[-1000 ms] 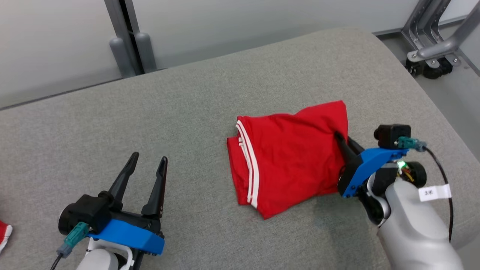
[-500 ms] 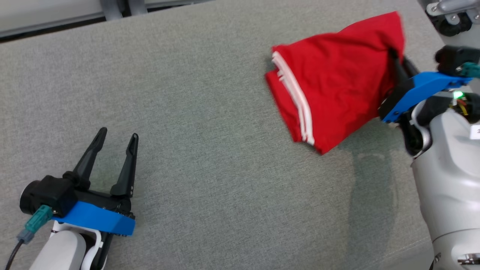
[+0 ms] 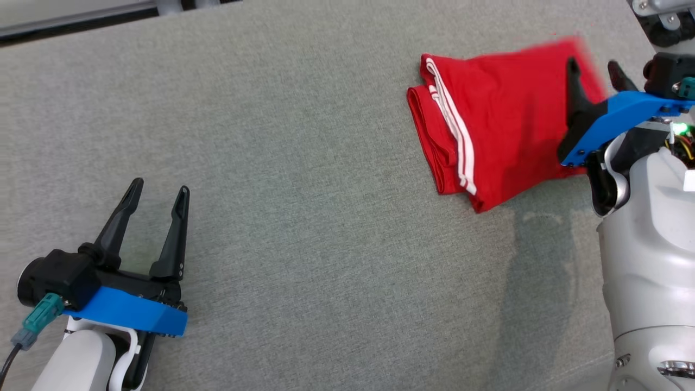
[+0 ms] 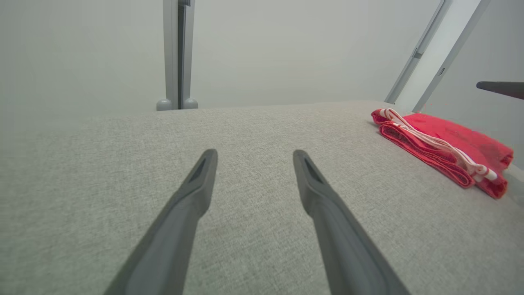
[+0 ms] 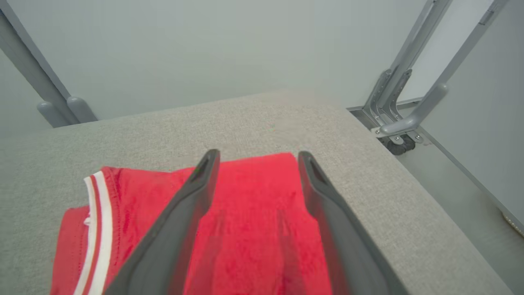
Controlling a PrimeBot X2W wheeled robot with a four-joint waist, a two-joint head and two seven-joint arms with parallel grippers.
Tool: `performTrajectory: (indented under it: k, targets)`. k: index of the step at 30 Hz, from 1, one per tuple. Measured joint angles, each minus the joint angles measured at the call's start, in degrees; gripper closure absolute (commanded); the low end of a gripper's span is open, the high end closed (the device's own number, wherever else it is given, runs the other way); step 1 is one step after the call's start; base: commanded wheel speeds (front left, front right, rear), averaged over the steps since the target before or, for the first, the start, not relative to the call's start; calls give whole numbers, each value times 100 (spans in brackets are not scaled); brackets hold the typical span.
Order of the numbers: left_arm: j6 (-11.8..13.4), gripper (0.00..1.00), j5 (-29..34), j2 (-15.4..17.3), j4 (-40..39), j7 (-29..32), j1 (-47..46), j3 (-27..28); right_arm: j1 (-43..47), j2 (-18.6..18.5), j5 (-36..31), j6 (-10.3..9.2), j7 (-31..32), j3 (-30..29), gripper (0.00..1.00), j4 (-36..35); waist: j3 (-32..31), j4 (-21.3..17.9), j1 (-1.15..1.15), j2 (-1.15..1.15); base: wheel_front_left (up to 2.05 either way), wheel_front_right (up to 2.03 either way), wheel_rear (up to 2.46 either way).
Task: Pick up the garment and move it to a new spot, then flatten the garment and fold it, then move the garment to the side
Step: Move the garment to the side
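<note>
Right jaws parted above folded garment (image 3: 505, 119) by the desk edge.

We locate the folded red fabric garment with white stripes (image 3: 499, 119) on the grey fabric-covered desk (image 3: 298, 163), toward its far right corner. The right gripper (image 3: 592, 64) sits over the garment's right part, fingers spread. The left gripper (image 3: 160, 187) sits at the desk's near left, well apart from the garment, fingers spread. A grey metal post (image 4: 178, 53) stands behind the desk's far edge. A wheeled grey metal frame (image 5: 401, 123) stands on the floor to the desk's right.
</note>
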Motion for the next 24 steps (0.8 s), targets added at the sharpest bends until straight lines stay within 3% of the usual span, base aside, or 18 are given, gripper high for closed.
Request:
performTrajectory:
  k: [4, 15, 24]
  targets:
    - [0, 0, -1, -105, 45, 0, -3, 83, 69, 22, -142, 0, -265, 216, 0, -338, -227, 92, -1, -1, 0, 0, 0]
    - [0, 0, 109, -647, 382, 1, 271, 619, 1373, 15, 485, 0, -639, 1818, 0, -1768, -1402, 566, -2, -3, 0, 0, 0]
    - [8, 0, 230, -994, 719, -1, 589, 1049, 2882, -413, 1259, 0, -993, 2284, 0, -2536, -2160, 953, -3, -3, 0, 0, 0]
